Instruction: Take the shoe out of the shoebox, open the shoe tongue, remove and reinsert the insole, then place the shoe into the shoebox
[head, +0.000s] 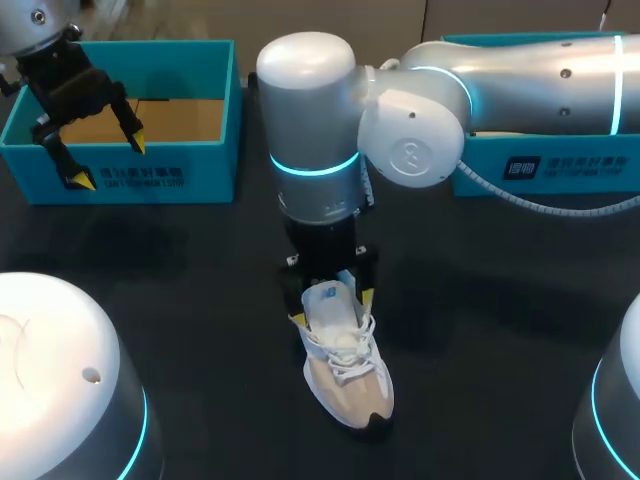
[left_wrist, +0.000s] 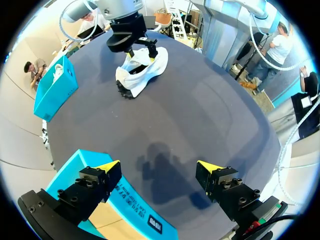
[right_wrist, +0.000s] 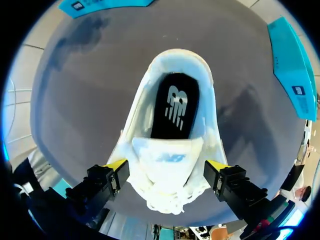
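Near the middle of the surface (head: 200, 300) the shoe (head: 345, 370) stands upright on its sole, out of the shoebox (head: 130, 182). The right claw (right_wrist: 166, 167) hangs spread over it, a tip on either side of the tongue (right_wrist: 165, 156), neither clearly touching. The left claw (head: 108, 160) hovers spread over the shoebox, holding nothing. The dark insole (right_wrist: 175, 112) shows in the opening, seemingly lying flat. I judge the shoe light, with a soft upper and a floppy tongue (both would fold under a pinch), so the heel collar looks the firmest hold. The thin insole should bend readily; its heel edge seems the place to pinch.
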